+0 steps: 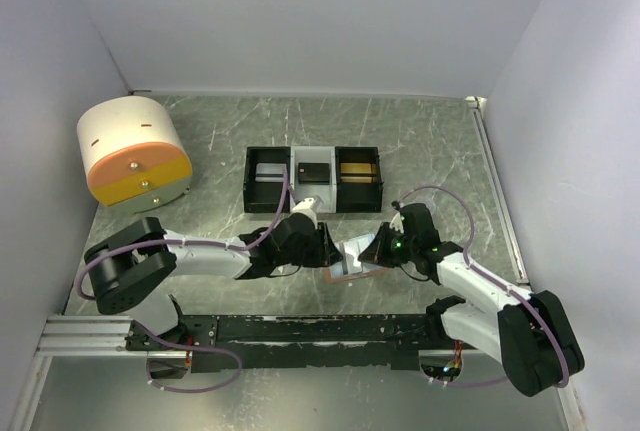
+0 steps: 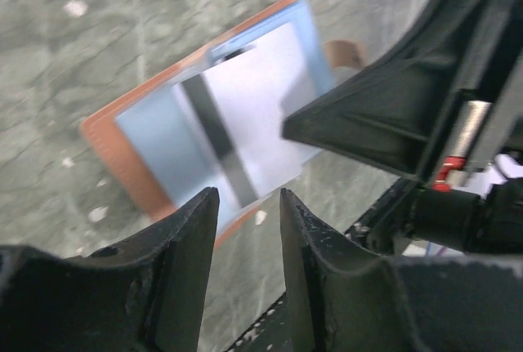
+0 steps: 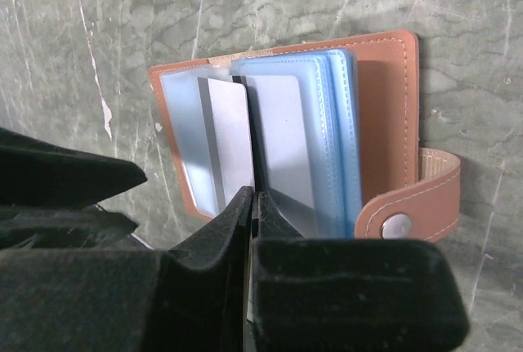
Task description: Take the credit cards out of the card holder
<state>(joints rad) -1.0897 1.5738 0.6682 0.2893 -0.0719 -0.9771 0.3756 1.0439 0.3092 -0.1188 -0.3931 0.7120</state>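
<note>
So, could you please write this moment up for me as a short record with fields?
card holder: lying open between the two grippers, blue sleeves showing
striped card: white with a dark stripe, lying in the open holder
left gripper: open, empty, at the holder's edge
right gripper: shut, tips at the holder's middle fold; unclear whether it pinches a sleeve
tray: three compartments, beyond the holder
tray cards: one in each compartment
</note>
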